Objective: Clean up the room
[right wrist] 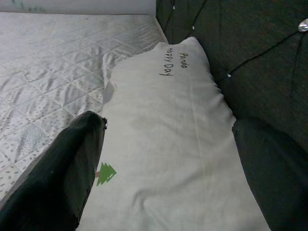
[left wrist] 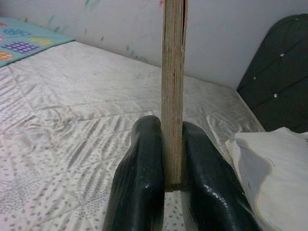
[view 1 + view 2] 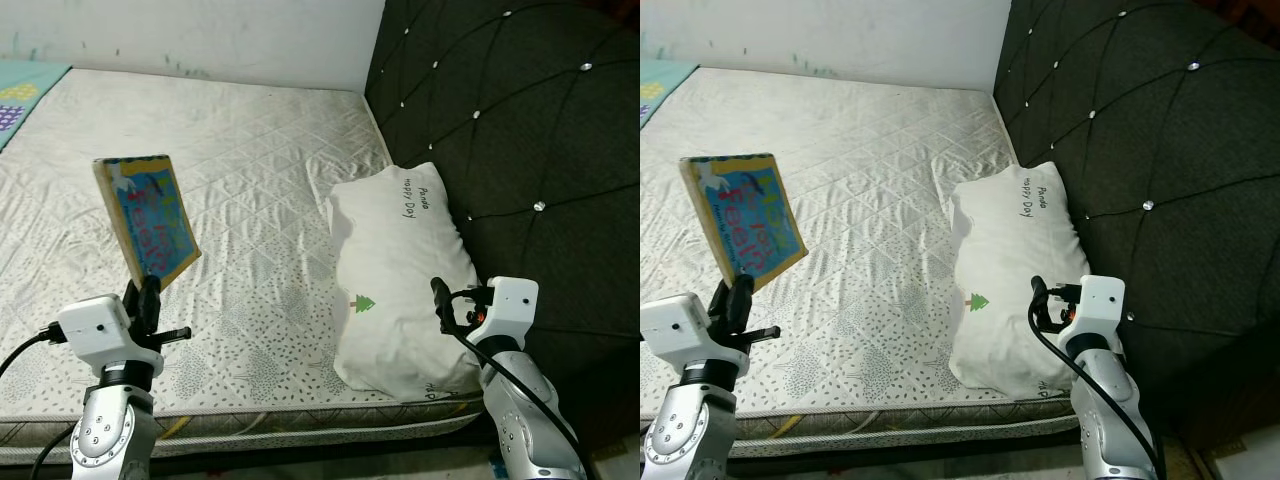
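A thick board book (image 3: 150, 215) with a blue cover and red lettering stands upright above the near left part of the mattress (image 3: 230, 160). My left gripper (image 3: 143, 297) is shut on its lower edge; in the left wrist view both fingers (image 2: 139, 178) press against the book's covers. My right gripper (image 3: 447, 303) hangs open just over the near end of a white pillow (image 3: 400, 260) that lies against the dark headboard (image 3: 520, 130). In the right wrist view the pillow (image 1: 168, 134) lies between the spread fingers (image 1: 62, 173).
The bare quilted mattress stretches back to a white wall (image 3: 200, 35). A teal patterned play mat (image 3: 20, 95) lies at the far left corner. The tufted headboard rises along the right side. The mattress's front edge (image 3: 250, 420) runs just before my arms.
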Controlling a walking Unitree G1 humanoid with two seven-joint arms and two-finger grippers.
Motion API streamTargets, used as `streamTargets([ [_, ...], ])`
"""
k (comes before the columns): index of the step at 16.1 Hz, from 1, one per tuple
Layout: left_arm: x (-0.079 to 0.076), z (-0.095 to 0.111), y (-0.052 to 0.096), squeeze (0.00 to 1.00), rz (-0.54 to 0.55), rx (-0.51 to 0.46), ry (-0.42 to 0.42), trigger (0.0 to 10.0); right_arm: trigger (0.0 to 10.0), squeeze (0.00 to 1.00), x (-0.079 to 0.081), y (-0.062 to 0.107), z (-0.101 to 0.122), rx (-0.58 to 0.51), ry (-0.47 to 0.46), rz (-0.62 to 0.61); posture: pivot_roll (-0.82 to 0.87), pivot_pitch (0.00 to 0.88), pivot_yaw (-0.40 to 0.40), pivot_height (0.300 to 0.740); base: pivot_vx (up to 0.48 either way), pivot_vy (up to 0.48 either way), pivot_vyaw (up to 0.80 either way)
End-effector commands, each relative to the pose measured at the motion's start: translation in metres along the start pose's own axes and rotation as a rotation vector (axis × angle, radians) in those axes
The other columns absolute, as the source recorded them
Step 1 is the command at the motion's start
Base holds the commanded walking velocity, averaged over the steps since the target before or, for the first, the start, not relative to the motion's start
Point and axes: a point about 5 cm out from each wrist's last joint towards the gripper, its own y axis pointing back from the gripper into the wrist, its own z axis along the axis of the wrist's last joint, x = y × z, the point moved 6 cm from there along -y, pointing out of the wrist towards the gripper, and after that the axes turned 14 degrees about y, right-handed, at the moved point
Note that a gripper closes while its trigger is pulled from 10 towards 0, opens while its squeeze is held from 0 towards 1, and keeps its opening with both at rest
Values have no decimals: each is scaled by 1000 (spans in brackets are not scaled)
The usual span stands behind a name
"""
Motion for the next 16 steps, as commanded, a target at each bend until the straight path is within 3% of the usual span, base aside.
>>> streamTargets([
  [1, -5, 7, -3, 0, -15, -26, 10, 10000, 10000, 0, -3, -1, 4, -8, -3, -13, 41, 86, -105, 740, 0, 0, 0],
  [6, -6, 12, -5, 0, -18, -39, 15, 10000, 10000, 0, 2, -2, 8, -22, -20, 12, 40, 111, -101, 732, 0, 0, 0],
  [16, -11, 9, -6, 0, -24, -27, 18, 10000, 10000, 0, 4, -1, 7, -15, -11, 37, 31, 132, -108, 609, 0, 0, 0],
])
